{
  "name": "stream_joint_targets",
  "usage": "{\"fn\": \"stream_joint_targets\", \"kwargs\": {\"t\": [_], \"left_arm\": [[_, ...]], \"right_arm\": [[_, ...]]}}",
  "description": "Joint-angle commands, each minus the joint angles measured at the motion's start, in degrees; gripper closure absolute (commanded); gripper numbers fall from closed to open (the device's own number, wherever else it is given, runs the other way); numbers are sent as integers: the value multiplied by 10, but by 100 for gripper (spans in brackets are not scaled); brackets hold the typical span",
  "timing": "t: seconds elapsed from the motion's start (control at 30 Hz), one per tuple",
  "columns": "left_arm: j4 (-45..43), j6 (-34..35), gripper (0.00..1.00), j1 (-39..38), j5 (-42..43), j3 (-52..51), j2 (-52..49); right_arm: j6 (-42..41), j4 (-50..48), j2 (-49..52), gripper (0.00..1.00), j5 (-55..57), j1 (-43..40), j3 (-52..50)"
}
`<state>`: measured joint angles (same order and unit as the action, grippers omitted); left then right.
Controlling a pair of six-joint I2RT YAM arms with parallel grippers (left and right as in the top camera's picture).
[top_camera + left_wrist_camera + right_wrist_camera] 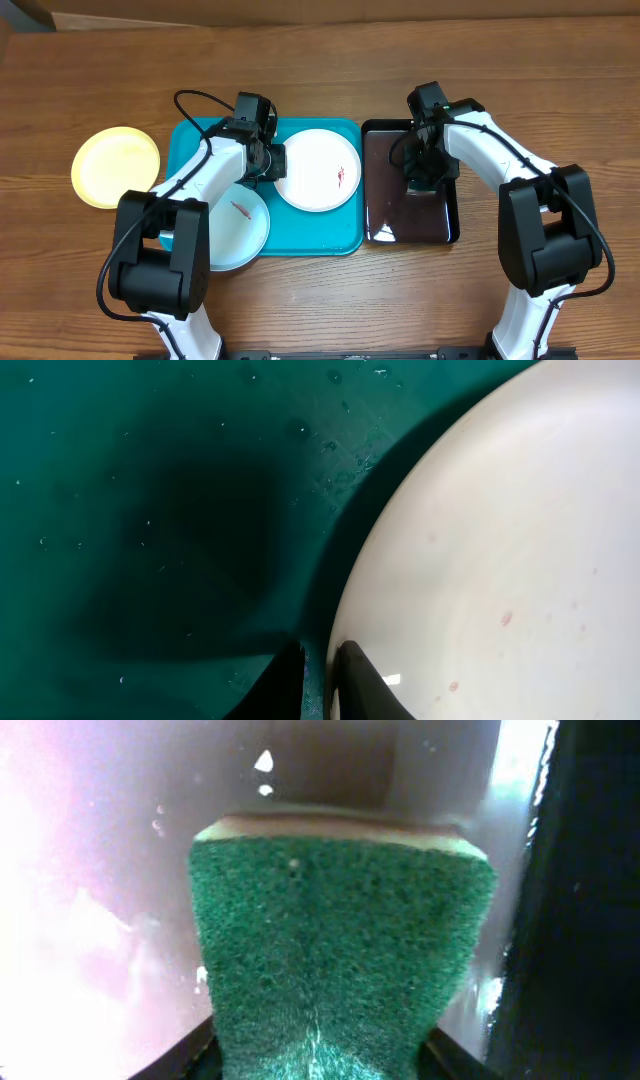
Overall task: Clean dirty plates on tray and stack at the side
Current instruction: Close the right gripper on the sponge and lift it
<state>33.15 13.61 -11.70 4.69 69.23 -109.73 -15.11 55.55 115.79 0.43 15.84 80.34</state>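
The turquoise tray (340,235) holds the white plate (318,170), which has a red-brown smear. The pale blue plate (235,225) lies at the tray's near left corner, also with a smear. The yellow plate (115,165) lies on the table left of the tray. My left gripper (272,160) is at the white plate's left rim. In the left wrist view its fingers (318,680) stand part open astride the rim of the white plate (500,540) over the tray (150,510). My right gripper (425,170) is shut on a green sponge (340,950) over the black bin.
A glossy black bin (380,225) stands right of the tray, touching its edge; its wet-looking floor (90,870) shows under the sponge. Both arms reach in from the table's near edge. Bare wooden table lies around the tray and bin.
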Motion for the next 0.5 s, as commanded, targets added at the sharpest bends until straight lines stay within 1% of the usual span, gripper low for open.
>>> {"fn": "stream_joint_targets", "kwargs": {"t": [0.0,0.17,0.27,0.47], "left_arm": [[-2,12,84,-1,7,-5,3],[-2,12,85,-1,7,-5,3],[-2,12,85,-1,7,-5,3],[-2,12,85,-1,7,-5,3]], "right_arm": [[-2,7,-8,53,-56,3,14],[6,15,-8,53,-67,3,14],[17,16,-8,51,-65,3,14],[18,11,-8,42,-56,3,14]]}}
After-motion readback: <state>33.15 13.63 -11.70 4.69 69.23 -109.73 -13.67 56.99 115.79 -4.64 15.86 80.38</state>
